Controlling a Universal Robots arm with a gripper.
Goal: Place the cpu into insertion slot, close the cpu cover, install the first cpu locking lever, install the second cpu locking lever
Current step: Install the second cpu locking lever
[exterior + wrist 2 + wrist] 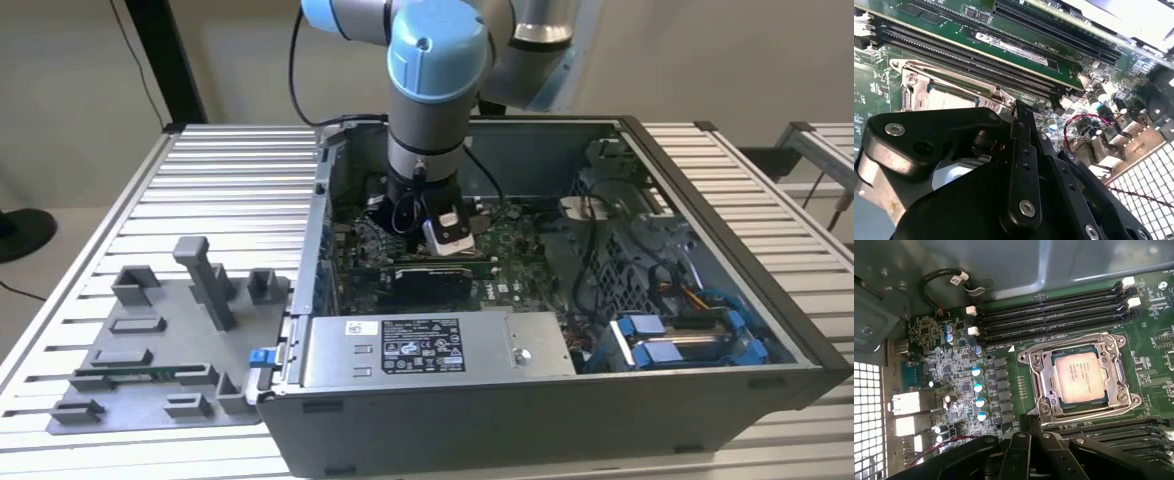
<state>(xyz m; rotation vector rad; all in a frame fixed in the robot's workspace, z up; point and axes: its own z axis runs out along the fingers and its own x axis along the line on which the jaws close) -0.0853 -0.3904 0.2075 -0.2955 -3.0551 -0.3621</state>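
Inside the open computer case (561,130) on the table (227,160), the cpu (1080,377) sits in the insertion slot (1038,381), with the cpu cover (1079,338) lying down around it. Levers: cannot tell whether latched. Tool (1026,427) hovers just beside the slot, fingers pressed together, holding nothing.

Ribbed silvery metal table (227,190), slats running across its width. An open grey steel computer case (561,410) lies on its side on the table, taking up the middle and the exterior view's right part, its power supply side near the table's near edge. A flat grey plastic fixture plate with upright blocks and posts (160,350) rests on the table's near corner at the exterior view's left, just beside the case.
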